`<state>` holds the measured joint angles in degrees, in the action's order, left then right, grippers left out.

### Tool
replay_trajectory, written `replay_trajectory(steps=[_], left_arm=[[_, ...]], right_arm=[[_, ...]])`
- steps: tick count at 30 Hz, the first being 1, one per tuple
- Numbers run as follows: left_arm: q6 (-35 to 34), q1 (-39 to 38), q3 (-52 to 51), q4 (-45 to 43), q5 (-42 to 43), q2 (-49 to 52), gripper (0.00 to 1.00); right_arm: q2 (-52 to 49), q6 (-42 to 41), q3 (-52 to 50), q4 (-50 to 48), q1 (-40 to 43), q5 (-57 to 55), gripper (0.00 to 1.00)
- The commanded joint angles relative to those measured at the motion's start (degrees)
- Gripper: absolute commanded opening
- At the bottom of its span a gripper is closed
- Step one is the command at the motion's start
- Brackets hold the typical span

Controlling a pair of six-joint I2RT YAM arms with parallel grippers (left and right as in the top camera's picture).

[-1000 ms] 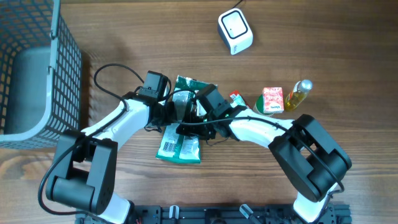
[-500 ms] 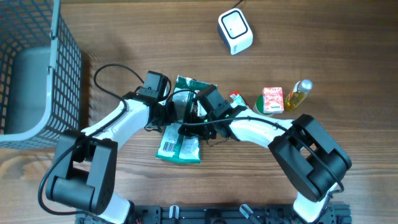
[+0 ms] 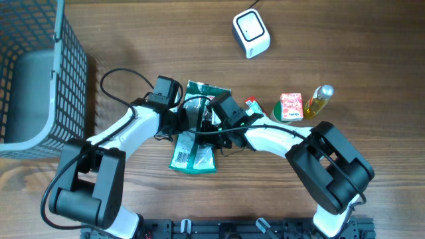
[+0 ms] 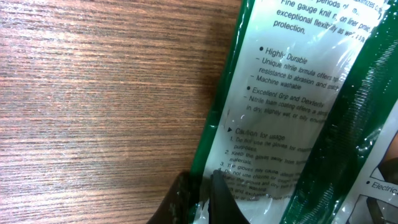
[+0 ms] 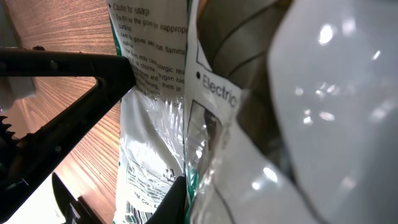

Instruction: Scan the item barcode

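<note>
Pinching the green glove packet (image 3: pixel 193 158) by its edge at mid-table, the left gripper (image 4: pixel 200 190) looked to be steadying it for the right gripper (image 5: pixel 179 200), whose grip I couldn't judge, well apart from the scanner (image 3: pixel 251 33).

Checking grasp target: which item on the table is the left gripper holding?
The green-and-white glove pack at table centre; the left gripper pinches its edge. The red carton and yellow bottle stand apart to the right, untouched.
</note>
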<state>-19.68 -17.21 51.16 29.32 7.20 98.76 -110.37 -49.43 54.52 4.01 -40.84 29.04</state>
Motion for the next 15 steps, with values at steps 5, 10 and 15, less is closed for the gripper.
replay_trajectory(steps=[5, 10, 15], left_arm=[[-0.74, -1.33, -3.69, 1.27, 2.19, 3.74, 0.04], [-0.74, -1.31, -3.69, 1.09, 2.19, 3.74, 0.04], [-0.74, -1.31, -3.69, 1.09, 2.19, 3.74, 0.04]], right_arm=[[-1.95, 0.33, -1.03, 0.31, -0.46, -2.67, 0.10], [-1.95, -0.13, -1.03, 0.28, -0.46, -2.67, 0.17], [-1.95, -0.15, -1.03, 0.28, -0.46, -2.67, 0.19]])
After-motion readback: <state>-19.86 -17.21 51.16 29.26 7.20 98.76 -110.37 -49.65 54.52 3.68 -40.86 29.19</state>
